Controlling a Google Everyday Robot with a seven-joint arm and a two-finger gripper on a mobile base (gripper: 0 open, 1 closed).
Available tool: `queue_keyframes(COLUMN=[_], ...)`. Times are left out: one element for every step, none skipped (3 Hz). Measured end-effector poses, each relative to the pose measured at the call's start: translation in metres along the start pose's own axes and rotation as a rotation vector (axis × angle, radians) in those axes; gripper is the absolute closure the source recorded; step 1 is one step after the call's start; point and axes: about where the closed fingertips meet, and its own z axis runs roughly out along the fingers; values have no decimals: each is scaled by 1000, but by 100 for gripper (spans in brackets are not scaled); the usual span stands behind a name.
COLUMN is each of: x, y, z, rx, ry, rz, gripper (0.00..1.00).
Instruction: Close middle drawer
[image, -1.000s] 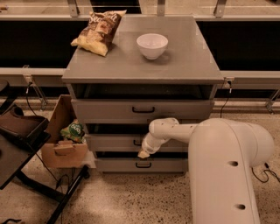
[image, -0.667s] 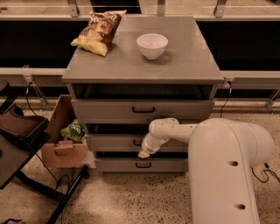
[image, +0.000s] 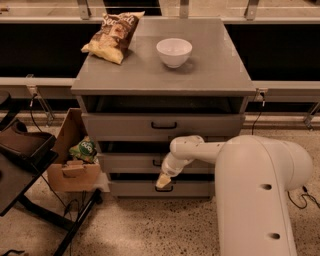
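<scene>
The grey cabinet (image: 165, 75) has three drawers. The middle drawer (image: 130, 163) has a flat grey front and a small black handle (image: 156, 163), partly hidden by my arm. It stands slightly proud, with a dark gap above it. My gripper (image: 162, 181) hangs at the end of the white arm, just below the middle drawer's handle and in front of the lowest drawer (image: 190, 188). The top drawer (image: 160, 126) is pulled out a little.
A chip bag (image: 115, 36) and a white bowl (image: 174, 52) sit on the cabinet top. A cardboard box (image: 72, 155) with a green packet (image: 83, 149) stands left of the cabinet. A black stand (image: 25, 165) is at the far left. My white arm body (image: 260, 195) fills the lower right.
</scene>
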Motion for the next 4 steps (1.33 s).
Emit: queue_keyframes(x=[0, 0, 0, -8], y=[0, 0, 4, 31], z=[0, 0, -3, -31], rx=[0, 0, 0, 1], ry=[0, 0, 6, 74], rz=[0, 0, -4, -50], gripper=[22, 45, 77, 99])
